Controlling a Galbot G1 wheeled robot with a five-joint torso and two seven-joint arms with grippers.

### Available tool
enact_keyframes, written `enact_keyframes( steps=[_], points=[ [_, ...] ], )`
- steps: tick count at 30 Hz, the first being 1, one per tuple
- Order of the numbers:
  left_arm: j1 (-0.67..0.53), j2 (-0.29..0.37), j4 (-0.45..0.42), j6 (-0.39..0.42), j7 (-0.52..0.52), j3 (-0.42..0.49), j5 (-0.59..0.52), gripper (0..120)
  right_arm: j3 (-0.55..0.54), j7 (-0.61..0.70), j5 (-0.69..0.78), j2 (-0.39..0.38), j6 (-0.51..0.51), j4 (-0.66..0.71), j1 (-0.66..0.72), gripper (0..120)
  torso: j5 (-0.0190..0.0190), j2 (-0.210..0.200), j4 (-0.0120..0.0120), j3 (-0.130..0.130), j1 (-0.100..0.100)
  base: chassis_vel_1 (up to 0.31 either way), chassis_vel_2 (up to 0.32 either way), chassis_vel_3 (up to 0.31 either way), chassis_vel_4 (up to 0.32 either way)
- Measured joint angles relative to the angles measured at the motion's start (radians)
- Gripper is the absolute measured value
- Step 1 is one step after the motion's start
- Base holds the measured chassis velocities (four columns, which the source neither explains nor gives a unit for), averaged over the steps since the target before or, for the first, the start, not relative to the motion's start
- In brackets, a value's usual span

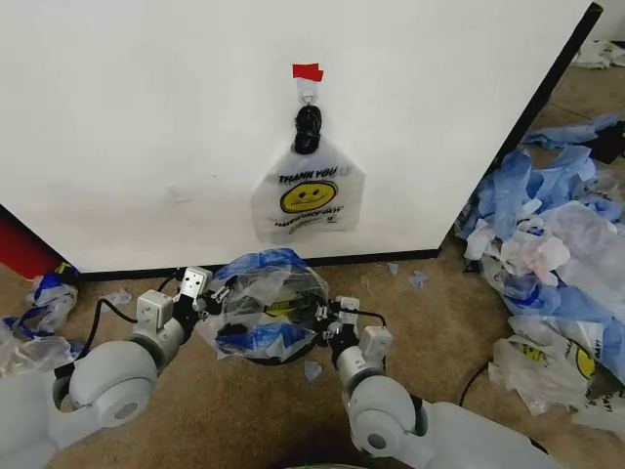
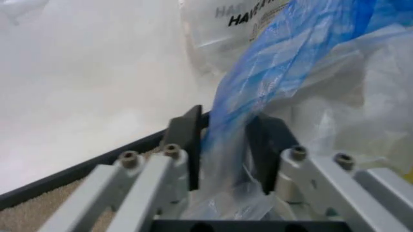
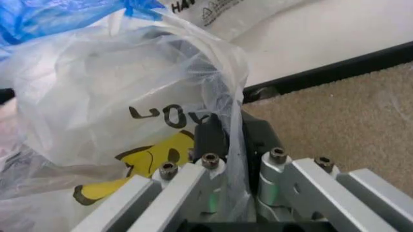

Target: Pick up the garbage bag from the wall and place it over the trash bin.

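- both grippers sit lowest in the head view, one at each side of the trash bin (image 1: pixel 278 354), so the bag between them is pulled wide across its mouth.
- left gripper (image 1: pixel 210 293) is at the bin's left rim; its fingers (image 2: pixel 185 140) are closing on a blue strip of the garbage bag (image 1: pixel 262 311) — a pinch on the edge, likely to keep that side from slipping inward.
- right gripper (image 1: pixel 330 318) is at the right rim; its fingers (image 3: pixel 210 137) are clamped on a fold of clear plastic next to the yellow smiley print.
- the held bag lies crumpled over the bin's top, billowing rather than tucked — i'd judge the draping as underway, not settled.
- a second smiley bag (image 1: pixel 307 200) hangs on the wall (image 1: pixel 146 117) from a hook (image 1: pixel 308 98) under red tape (image 1: pixel 307 71), just behind the bin.
- loose bags (image 1: pixel 557 264) are heaped on the floor to the right, well apart.
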Motion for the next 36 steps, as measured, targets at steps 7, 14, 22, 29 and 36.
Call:
enact_keyframes(
  steps=[7,14,22,29,36],
  points=[
    [0.001,-0.018,0.030,-0.003,-0.010,0.000,0.000,0,0.000,-0.036,-0.001,-0.020,0.019,0.021,-0.019,1,-0.0001,0.000,-0.0001,0.000,0.000,0.000,0.000,0.000,0.000],
    [-0.001,-0.029,0.062,-0.010,-0.011,0.002,0.007,0,0.003,-0.089,0.000,-0.032,0.056,0.036,-0.033,1,0.0000,0.000,-0.0001,0.000,0.000,0.000,0.000,0.000,0.000],
    [-0.013,-0.057,0.102,-0.017,-0.012,0.013,0.015,0,-0.005,-0.151,0.005,-0.049,0.091,0.063,-0.038,1,0.0000,0.000,-0.0001,0.000,0.000,0.000,0.000,0.000,0.000],
    [-0.016,-0.034,0.108,-0.024,-0.006,0.007,0.019,0,-0.011,-0.176,0.000,-0.059,0.100,0.070,-0.042,1,0.0000,0.000,-0.0003,0.000,0.000,0.000,0.000,0.000,0.000],
    [-0.008,0.012,0.067,-0.023,0.004,-0.013,0.005,0,-0.024,-0.177,-0.011,-0.053,0.100,0.063,-0.037,1,0.0002,0.000,0.0000,0.000,0.000,0.000,0.000,0.000,0.000]
  ],
)
